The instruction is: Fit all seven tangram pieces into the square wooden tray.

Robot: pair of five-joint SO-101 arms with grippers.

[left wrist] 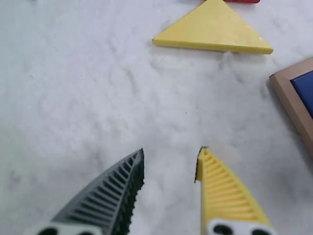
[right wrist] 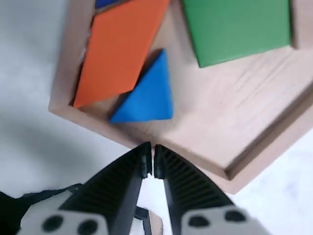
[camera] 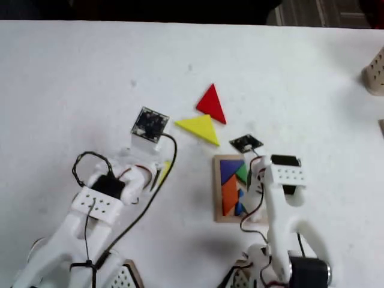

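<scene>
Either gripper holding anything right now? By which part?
Nothing is held. The left gripper stands open over the white table, short of the flat yellow triangle. The right gripper is shut empty at the rim of the square wooden tray.

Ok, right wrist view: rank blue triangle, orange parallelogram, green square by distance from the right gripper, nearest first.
1. blue triangle, just ahead of the right gripper.
2. orange parallelogram, beside it along the tray wall.
3. green square, across the bare tray floor.

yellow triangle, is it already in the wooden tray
No, the yellow triangle lies flat on the white table, outside the wooden tray and beside the red triangle.
</scene>
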